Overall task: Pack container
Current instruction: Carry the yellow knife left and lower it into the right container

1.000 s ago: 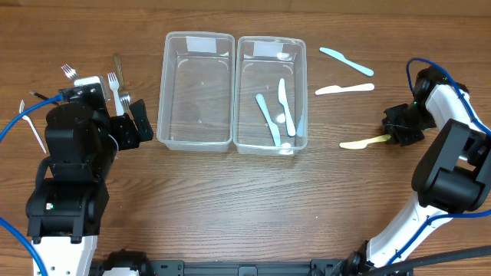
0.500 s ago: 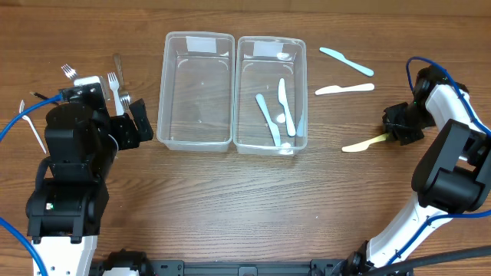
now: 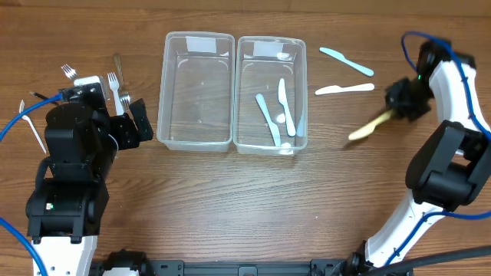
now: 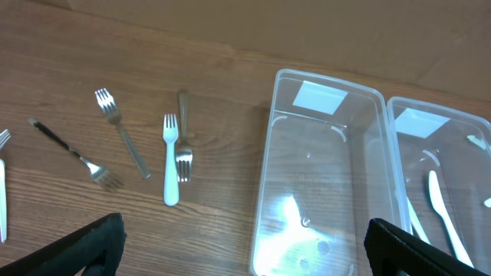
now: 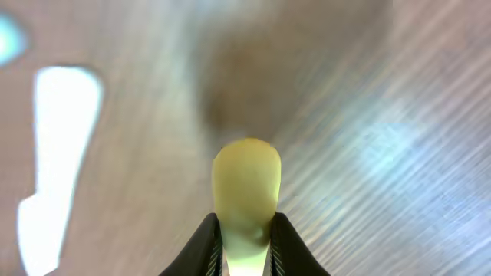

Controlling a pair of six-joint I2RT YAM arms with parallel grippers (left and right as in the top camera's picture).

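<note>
clenched in right end effector (image 3: 393, 110): yellow knife (image 3: 367, 126), held at one end, blade slanting near-left. well apart leftward, knife container (image 3: 304, 92), long axis front to back. left end effector (image 3: 135, 123) spread wide, idle near forks (image 3: 115, 80).

Forks (image 3: 116, 80) left of the left container (image 3: 196, 100); knives (image 3: 281, 107) inside the right container (image 3: 253, 73); two more knives (image 3: 344, 89) on the table (image 3: 230, 199) just right; further knife (image 3: 368, 126) before those, seemingly off the table.

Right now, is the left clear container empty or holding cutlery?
Empty: left container shows only bare bottom; knives lie in the right container.
</note>
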